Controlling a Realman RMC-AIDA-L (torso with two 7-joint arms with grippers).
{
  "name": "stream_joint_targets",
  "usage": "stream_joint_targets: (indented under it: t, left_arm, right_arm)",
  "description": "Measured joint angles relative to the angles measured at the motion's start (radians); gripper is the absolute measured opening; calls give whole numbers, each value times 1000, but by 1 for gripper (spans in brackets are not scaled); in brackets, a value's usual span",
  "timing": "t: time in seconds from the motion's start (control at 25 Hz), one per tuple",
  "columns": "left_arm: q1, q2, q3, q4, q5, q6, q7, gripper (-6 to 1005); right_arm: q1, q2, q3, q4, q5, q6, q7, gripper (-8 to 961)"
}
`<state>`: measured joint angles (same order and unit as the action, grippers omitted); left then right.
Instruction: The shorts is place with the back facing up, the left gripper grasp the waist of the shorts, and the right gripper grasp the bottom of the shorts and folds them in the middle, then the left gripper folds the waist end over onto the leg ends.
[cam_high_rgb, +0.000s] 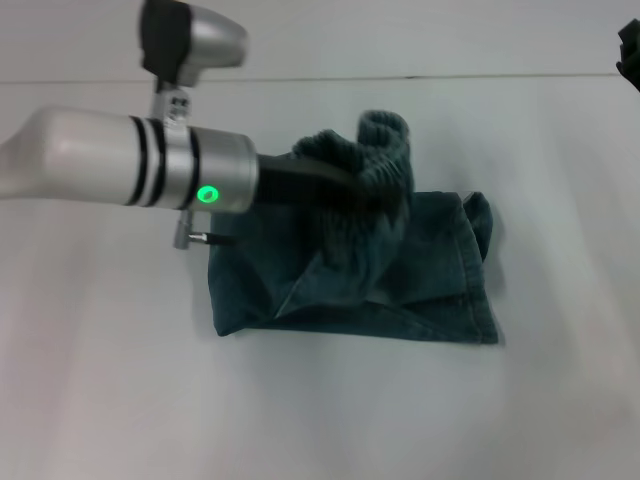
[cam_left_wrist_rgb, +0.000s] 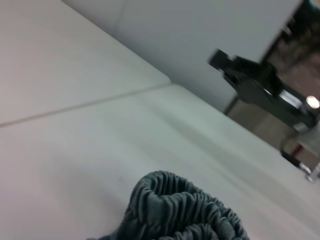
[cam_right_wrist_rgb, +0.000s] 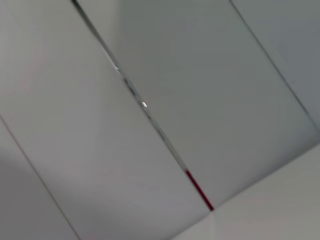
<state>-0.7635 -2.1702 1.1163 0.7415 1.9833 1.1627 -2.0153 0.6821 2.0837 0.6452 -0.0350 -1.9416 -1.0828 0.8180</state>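
The dark blue denim shorts (cam_high_rgb: 430, 290) lie folded on the white table, leg ends toward the right. Their ribbed elastic waist (cam_high_rgb: 385, 140) is lifted off the cloth and curls over, and it also fills the lower part of the left wrist view as gathered waist fabric (cam_left_wrist_rgb: 180, 210). My left gripper (cam_high_rgb: 368, 190) reaches in from the left and is opening at that waist above the middle of the shorts. My right gripper (cam_high_rgb: 630, 55) is parked at the far right edge, away from the shorts, and appears farther off as the right gripper (cam_left_wrist_rgb: 260, 87) in the left wrist view.
The white table (cam_high_rgb: 110, 380) spreads around the shorts on all sides. A seam in the table (cam_high_rgb: 400, 77) runs across the far side. The right wrist view holds only pale flat panels (cam_right_wrist_rgb: 225, 75) with a thin line and a red mark.
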Motion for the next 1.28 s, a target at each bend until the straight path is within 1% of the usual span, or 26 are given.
stream_joint_targets:
  t: [0.2,0.36,0.48,0.52,0.6,0.8,0.88,0.96,1.12,1.24,1.28]
  left_arm:
    - [-18,-5,111,-11,-22,-25,3,322]
    - [-23,-5,159,-21,-93,-37,12,343]
    - [-23,-5,171,-21,-118,-39,18,462]
    - [-23,-5,192,-22,-144,-40,23,501]
    - [-24,-5,203,-22,-159,-39,24,580]
    - [-21,-5,221,-10,-218,-21,29,682]
    - [-5,-5,209,5,-244,-3,38,723]
    - [21,-5,168,19,-267,23,60,763]
    - [77,-1,21,24,-287,115,108,852]
    - [132,6,-108,27,-288,192,133,925]
    - [151,8,-148,29,-288,218,144,924]
  right_arm:
    - [-1,1,1,-1,10,45,-6,128]
    - [1,2,-1,-1,10,56,-7,133]
    - [3,2,-4,3,10,68,-7,138]
    - [4,2,-4,4,10,72,-7,139]
    - [5,3,-6,7,9,81,-10,142]
    - [7,3,-20,9,4,83,-11,149]
    - [6,0,-52,8,2,76,7,152]
    - [4,-4,-99,-2,-3,49,40,155]
    - [-4,-13,-262,-72,-46,-110,152,161]
    - [-4,-19,-425,-194,-67,-219,336,166]
    - [-7,-19,-484,-242,-69,-255,395,167]
